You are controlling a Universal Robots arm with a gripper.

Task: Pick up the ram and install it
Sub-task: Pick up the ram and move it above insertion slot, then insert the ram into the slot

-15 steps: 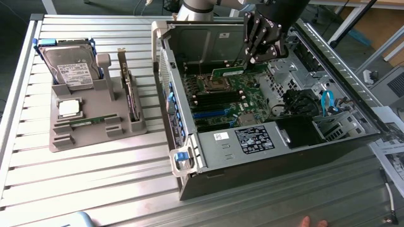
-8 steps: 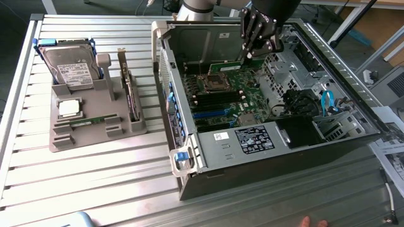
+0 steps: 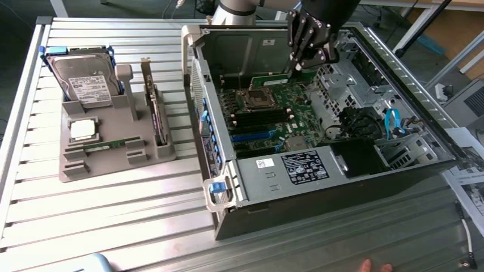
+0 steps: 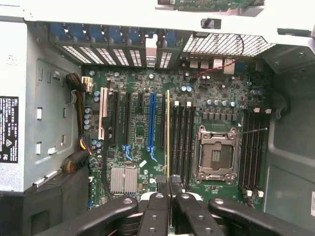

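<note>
Ram (image 4: 168, 132) in hand (image 4: 170, 183), over mobo (image 4: 133, 78) inside PC case (image 3: 318, 201)

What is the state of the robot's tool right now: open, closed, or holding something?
The tool: closed, holding the ram edge-on over the motherboard inside the open computer case.

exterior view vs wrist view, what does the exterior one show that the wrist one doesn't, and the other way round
Exterior view: the grey holder beside the computer case, carrying the hard drive, the processor chip and the expansion card.
Wrist view: the ram seen edge-on by the memory slots, and the vent grilles in the case wall.
Both: the motherboard, its empty processor socket, and the gripper shut on the ram.
</note>
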